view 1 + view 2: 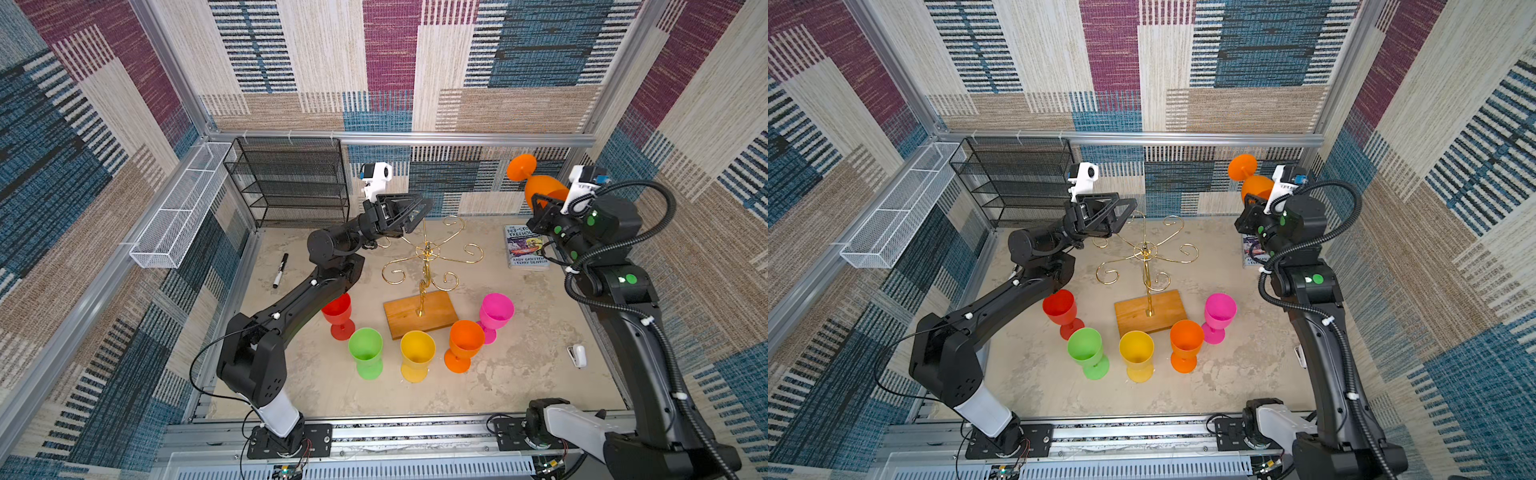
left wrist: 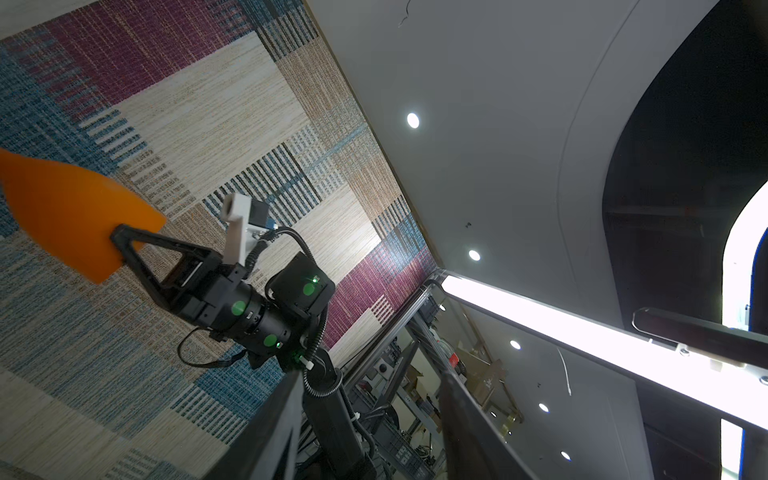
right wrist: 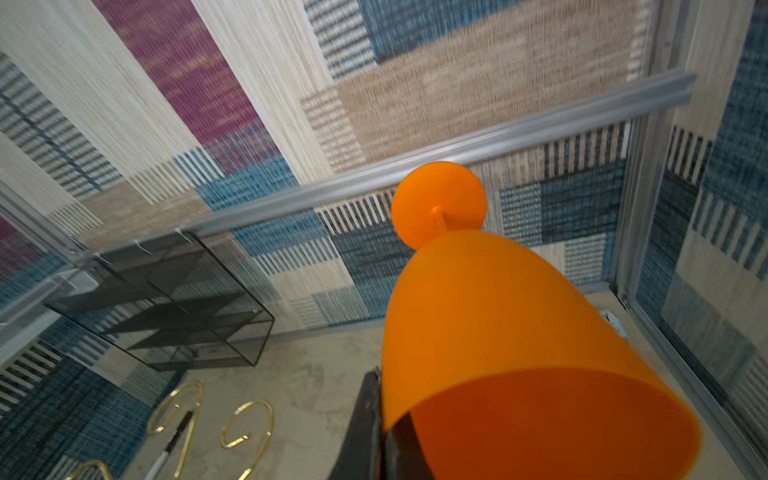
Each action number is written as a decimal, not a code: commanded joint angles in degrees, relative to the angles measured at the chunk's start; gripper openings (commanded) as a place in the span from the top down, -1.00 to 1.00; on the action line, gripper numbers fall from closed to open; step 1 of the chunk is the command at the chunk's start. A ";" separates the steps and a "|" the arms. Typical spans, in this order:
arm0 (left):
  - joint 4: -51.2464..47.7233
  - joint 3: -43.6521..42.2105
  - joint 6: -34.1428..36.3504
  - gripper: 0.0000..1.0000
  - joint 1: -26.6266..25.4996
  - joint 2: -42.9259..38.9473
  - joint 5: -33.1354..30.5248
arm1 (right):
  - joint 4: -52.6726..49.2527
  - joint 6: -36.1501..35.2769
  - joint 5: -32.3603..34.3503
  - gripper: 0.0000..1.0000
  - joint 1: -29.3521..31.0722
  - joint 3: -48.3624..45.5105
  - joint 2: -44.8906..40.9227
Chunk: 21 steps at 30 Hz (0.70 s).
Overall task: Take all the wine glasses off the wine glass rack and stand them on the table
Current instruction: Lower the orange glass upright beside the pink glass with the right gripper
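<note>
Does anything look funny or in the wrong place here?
Yes: one orange wine glass is up in the air, tipped foot-up, its rim pinched by the right gripper. The five others stand upright on the table beside the bare rack.

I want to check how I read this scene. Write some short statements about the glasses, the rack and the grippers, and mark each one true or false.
1. The right gripper holds an orange glass by its rim. True.
2. A glass hangs on the rack. False: all its arms are bare.
3. The left gripper holds a glass. False: it is open and empty, above the rack.
4. A pink glass stands upright on the table. True.
5. A marker lies on the table. True.
</note>
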 commanded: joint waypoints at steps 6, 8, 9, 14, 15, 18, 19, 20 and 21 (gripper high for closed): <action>1.90 -1.24 2.57 -0.13 0.15 -2.68 2.66 | -12.97 -6.41 -1.45 1.00 -0.24 0.63 10.35; 1.90 -1.51 2.88 -0.13 0.15 -2.90 2.84 | -15.23 -6.99 -1.96 1.00 -0.20 1.25 13.05; 1.92 -1.64 2.97 -0.14 0.15 -2.97 2.85 | -16.43 -7.34 -2.24 1.00 -0.14 1.68 14.26; 1.94 -2.04 3.02 -0.14 0.15 -2.83 3.01 | -22.21 -9.18 -1.91 1.00 0.26 3.79 18.21; 1.95 -2.04 3.02 -0.14 0.15 -2.68 3.11 | -23.30 -9.62 -1.86 1.00 0.63 4.39 18.90; 1.90 -1.70 3.02 -0.14 0.24 -2.34 3.42 | -26.14 -10.87 -2.07 1.00 2.16 6.04 20.62; 1.90 -1.70 3.02 -0.14 0.24 -2.22 3.60 | -27.25 -11.61 -2.54 1.00 2.84 6.54 21.29; 1.90 -1.74 3.02 -0.14 0.24 -2.16 3.63 | -28.31 -12.07 -2.48 1.00 3.47 7.08 22.23; 1.90 -1.78 3.10 -0.14 0.24 -2.12 3.73 | -29.68 -12.54 -2.29 1.00 4.18 8.05 23.51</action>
